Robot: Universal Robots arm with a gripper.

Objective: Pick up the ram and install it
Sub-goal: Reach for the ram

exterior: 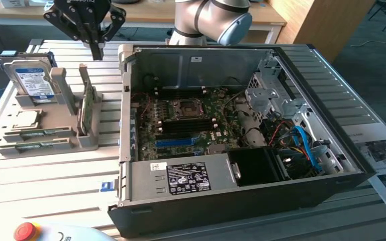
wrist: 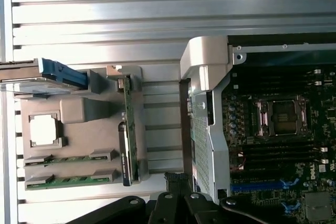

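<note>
To the exterior view's left of the open black computer case [exterior: 247,206], the ram [exterior: 45,132], a long thin green circuit-board stick, lies flat in a grey plastic holder [exterior: 89,143], probably light, stiff yet fragile, best gripped by its long edges, while the black gripper [exterior: 98,49] hangs clenched and empty near the case's far corner.

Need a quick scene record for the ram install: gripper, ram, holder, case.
gripper: shut, holding nothing, raised clear of the holder
ram: two sticks lying in the holder, untouched
also in holder: hard drive, CPU, green card on edge
case: open, motherboard exposed
</note>
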